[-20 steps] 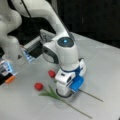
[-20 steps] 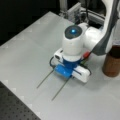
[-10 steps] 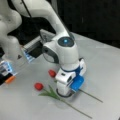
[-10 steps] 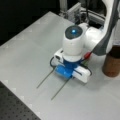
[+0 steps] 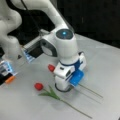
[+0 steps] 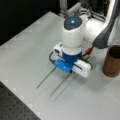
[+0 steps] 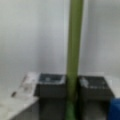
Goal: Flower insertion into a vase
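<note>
**Gripper down on a stem, vase off to the side**

I see the gripper (image 5: 62,87) low over the table (image 5: 105,65), pointing straight down; in both front views the arm's wrist covers the fingertips. The wrist view settles it: the two dark pads (image 7: 51,86) sit tight on either side of a green stem (image 7: 73,50), no gap showing. So it's closed narrow on that stem.

In a front view that flower's red bud (image 5: 51,67) pokes out from behind the wrist toward the view's left, and its stem runs out the opposite side toward the lower right, just off the table.

A second flower (image 5: 38,86) lies just beside the gripper on the near side, toward the view's bottom: red bud, green leaves, long stem going lower right. Not touched.

In a front view I count two thin stems (image 6: 46,78) and one stem's shadow fanning out from under the gripper (image 6: 68,71) toward the lower left.

Vase (image 6: 113,61) stands upright, well apart from the gripper, at the view's right edge. I can't see anything standing in it.
</note>
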Motion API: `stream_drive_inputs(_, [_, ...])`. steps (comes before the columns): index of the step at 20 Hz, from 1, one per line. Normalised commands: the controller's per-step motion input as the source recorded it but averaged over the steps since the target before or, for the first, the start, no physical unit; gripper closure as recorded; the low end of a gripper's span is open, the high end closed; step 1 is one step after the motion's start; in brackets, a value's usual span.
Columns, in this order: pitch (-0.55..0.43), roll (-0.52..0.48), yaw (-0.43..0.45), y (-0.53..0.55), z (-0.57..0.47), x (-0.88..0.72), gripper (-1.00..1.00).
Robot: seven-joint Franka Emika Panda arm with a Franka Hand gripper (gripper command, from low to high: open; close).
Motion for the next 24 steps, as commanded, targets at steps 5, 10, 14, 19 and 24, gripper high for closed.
stream_drive_inputs(5, [-0.046,0.114,-0.046,-0.12,0.15,-0.16,1.00])
stream_drive_inputs(10, [-0.018,0.036,-0.062,-0.01,0.27,-0.20,1.00])
stream_drive_inputs(14, [-0.139,-0.046,-0.107,0.07,0.25,-0.21,1.00])
stream_drive_inputs(19, [-0.124,-0.053,-0.014,0.16,0.39,-0.34,1.00])
stream_drive_inputs(24, [-0.084,-0.045,0.022,0.13,0.21,-0.30,1.00])
